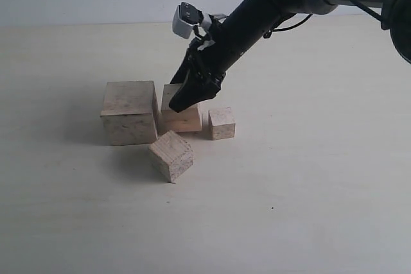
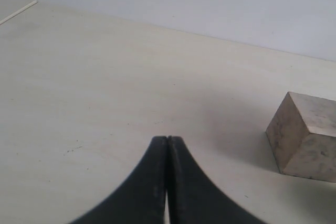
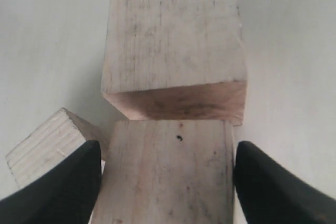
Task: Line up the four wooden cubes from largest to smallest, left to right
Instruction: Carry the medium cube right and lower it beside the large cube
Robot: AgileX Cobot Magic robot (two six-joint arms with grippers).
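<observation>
Right tool, carried on the dark arm that is slanting down from above, is clamping the second-largest cube, which is resting on the pale surface. In the right wrist view the two black fingers are pressing against opposite side faces of this cube, with no clear gap showing on either side. A small white wrist camera is sitting on the arm just behind the tool.

The largest cube is standing just beyond the fingertips, directly beside the clamped cube; whether the two are touching cannot be told. The smallest cube is standing on the opposite side, behind the tool and under the arm, near the clamped cube but apart from it. The third cube is lying outside one finger, off to the side of the tool, turned at an angle to the other three and apart from them.

The left tool is being held over bare surface with its fingers pressed together and nothing between them. Ahead of it and off to one side, well apart from the fingertips, one of the four wooden cubes is standing on the surface; which one it is cannot be told from that view
</observation>
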